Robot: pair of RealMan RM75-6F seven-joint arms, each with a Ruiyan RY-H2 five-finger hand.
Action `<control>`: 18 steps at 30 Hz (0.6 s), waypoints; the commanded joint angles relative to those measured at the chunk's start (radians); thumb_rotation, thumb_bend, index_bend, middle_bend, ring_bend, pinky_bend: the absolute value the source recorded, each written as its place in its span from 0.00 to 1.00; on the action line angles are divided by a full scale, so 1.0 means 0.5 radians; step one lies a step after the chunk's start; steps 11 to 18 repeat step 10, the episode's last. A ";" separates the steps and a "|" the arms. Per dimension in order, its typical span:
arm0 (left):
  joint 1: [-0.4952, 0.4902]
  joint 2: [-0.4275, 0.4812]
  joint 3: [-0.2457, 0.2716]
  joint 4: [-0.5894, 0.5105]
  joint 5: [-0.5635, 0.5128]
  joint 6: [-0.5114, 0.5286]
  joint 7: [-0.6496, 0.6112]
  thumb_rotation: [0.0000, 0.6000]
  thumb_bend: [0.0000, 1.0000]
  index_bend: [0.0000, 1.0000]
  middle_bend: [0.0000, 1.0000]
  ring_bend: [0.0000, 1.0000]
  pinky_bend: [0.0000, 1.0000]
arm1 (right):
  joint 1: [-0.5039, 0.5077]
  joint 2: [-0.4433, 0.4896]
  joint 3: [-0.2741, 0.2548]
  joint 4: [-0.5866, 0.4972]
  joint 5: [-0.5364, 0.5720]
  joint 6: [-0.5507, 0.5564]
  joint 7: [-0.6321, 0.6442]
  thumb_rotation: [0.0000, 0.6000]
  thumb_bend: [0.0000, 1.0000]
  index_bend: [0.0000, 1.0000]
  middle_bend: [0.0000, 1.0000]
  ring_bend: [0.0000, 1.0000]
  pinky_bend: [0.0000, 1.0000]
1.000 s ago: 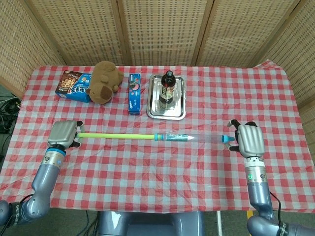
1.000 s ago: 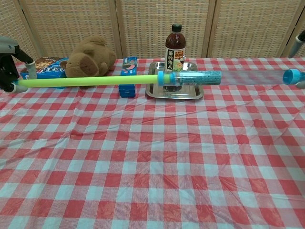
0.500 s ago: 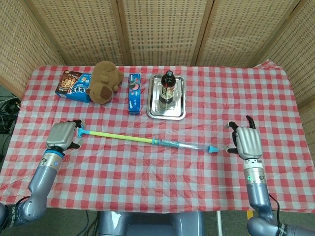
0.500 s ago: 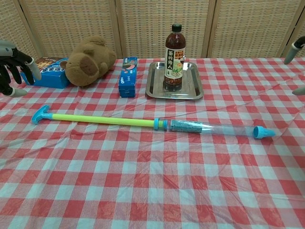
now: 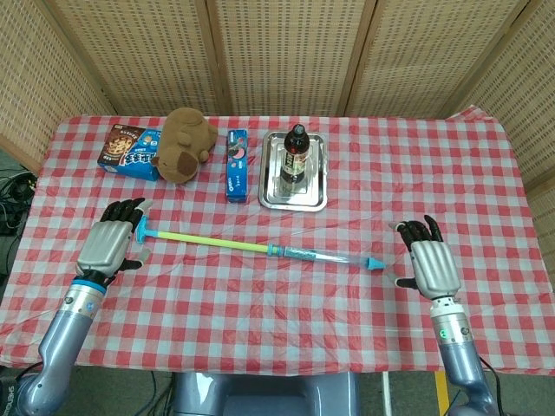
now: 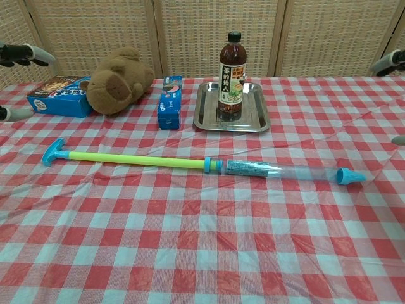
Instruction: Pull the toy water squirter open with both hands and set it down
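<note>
Now lying extended across the worktop (image 5: pixel 286 303) middle: toy water squirter (image 5: pixel 260 249). Beside each end, left robot hand (image 5: pixel 110 245) and right robot hand (image 5: pixel 432 265), fingers spread, holding nothing.

The squirter (image 5: pixel 260 249), held in the air a second ago, now lies on the tabletop (image 5: pixel 286 295); both hands (image 5: pixel 111 247) (image 5: pixel 432 267) have let go, fingers spread
</note>
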State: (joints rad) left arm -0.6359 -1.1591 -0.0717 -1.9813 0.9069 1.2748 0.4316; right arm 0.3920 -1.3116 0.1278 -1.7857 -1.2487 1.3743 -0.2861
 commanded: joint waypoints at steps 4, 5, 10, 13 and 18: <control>0.338 -0.135 0.211 0.197 0.555 0.408 -0.160 1.00 0.32 0.00 0.00 0.00 0.00 | -0.184 -0.070 -0.195 0.324 -0.471 0.308 0.134 1.00 0.00 0.00 0.00 0.00 0.00; 0.367 -0.149 0.226 0.225 0.592 0.445 -0.163 1.00 0.32 0.00 0.00 0.00 0.00 | -0.202 -0.083 -0.205 0.362 -0.501 0.342 0.134 1.00 0.00 0.00 0.00 0.00 0.00; 0.677 -0.292 0.370 0.537 0.874 0.815 -0.256 1.00 0.31 0.00 0.00 0.00 0.00 | -0.366 -0.161 -0.285 0.627 -0.686 0.606 0.240 1.00 0.00 0.00 0.00 0.00 0.00; 0.677 -0.292 0.370 0.537 0.874 0.815 -0.256 1.00 0.31 0.00 0.00 0.00 0.00 | -0.366 -0.161 -0.285 0.627 -0.686 0.606 0.240 1.00 0.00 0.00 0.00 0.00 0.00; 0.677 -0.292 0.370 0.537 0.874 0.815 -0.256 1.00 0.31 0.00 0.00 0.00 0.00 | -0.366 -0.161 -0.285 0.627 -0.686 0.606 0.240 1.00 0.00 0.00 0.00 0.00 0.00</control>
